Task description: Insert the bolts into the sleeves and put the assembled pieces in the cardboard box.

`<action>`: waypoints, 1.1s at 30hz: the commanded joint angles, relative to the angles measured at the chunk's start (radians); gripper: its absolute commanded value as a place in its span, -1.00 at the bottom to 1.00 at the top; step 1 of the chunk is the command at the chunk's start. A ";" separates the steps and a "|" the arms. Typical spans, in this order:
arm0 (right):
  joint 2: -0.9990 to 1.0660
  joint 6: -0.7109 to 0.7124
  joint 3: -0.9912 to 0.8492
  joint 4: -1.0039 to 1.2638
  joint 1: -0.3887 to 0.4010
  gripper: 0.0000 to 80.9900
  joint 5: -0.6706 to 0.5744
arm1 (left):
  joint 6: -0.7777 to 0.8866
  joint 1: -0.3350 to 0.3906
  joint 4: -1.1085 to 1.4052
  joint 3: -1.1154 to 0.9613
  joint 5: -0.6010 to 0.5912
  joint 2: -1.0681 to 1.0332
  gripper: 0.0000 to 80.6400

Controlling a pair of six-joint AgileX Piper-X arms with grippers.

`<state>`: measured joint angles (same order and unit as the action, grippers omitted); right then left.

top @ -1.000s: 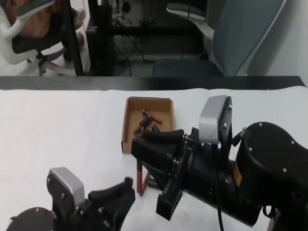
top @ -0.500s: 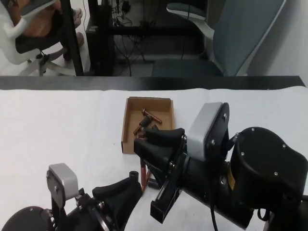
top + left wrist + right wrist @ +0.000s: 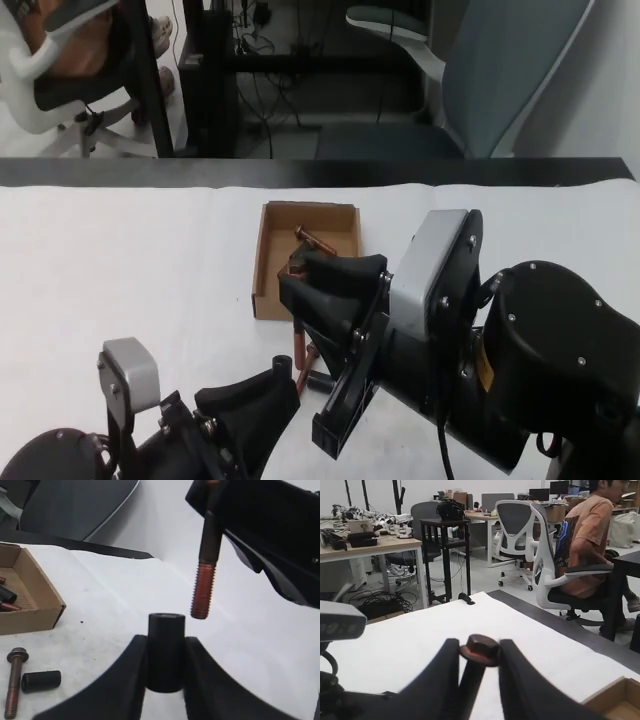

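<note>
Now we see our left hand (image 3: pixel 166 650) pinching an upright black sleeve (image 3: pixel 166 627) while our right hand (image 3: pixel 479 645) pinches a bolt (image 3: pixel 203 592), threads down, just above the sleeve's mouth without touching, the cardboard box (image 3: pixel 262 272) at twelve o'clock beyond them on the surface (image 3: pixel 120 260).
</note>
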<state>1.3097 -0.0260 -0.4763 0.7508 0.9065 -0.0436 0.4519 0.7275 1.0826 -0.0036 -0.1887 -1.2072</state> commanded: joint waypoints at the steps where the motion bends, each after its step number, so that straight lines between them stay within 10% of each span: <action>1: -0.003 0.014 -0.005 0.026 0.001 -0.99 0.013 | -0.006 0.004 0.067 -0.008 -0.079 0.000 -0.95; 33: 0.064 -0.086 -0.039 0.033 -0.001 -0.99 0.021 | -0.056 0.004 0.084 -0.008 -0.152 0.000 -0.95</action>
<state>1.3740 -0.0918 -0.5011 0.7705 0.9065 -0.0202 0.4681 0.7275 1.0980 -0.0036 -0.2635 -1.2072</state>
